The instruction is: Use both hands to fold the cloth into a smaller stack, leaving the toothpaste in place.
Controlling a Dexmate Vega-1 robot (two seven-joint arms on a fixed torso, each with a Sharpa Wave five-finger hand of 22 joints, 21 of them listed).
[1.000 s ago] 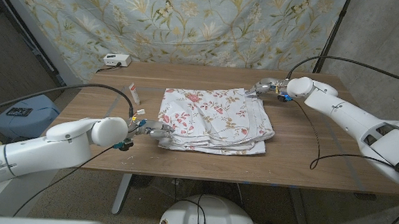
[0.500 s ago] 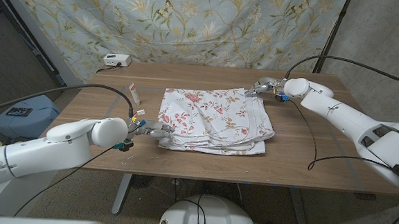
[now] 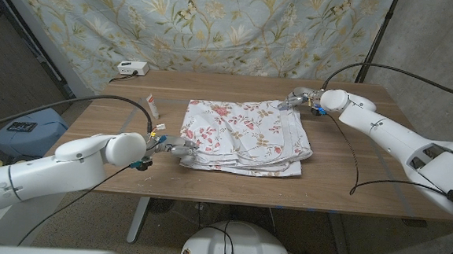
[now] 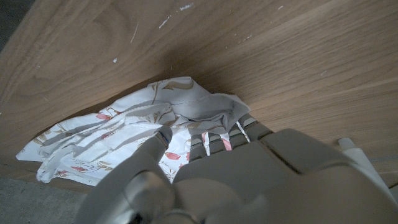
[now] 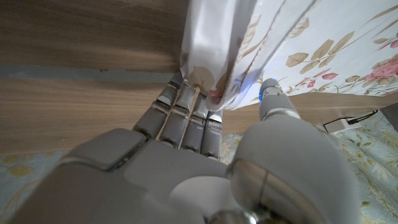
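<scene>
both robot hands grip the floral cloth [image 3: 243, 136] lying mid-surface: the left robot hand [image 3: 175, 147] clamps its near-left corner, the right robot hand [image 3: 298, 99] pinches its far-right corner. toothpaste [image 3: 152, 105] lies apart, left of it.

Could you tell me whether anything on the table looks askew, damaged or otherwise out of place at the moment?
Nothing damaged or spilled. The white floral cloth is only untidy: its layers do not line up along the near edge, where the left hand grips it. The small white toothpaste tube lies apart on the wood.
</scene>
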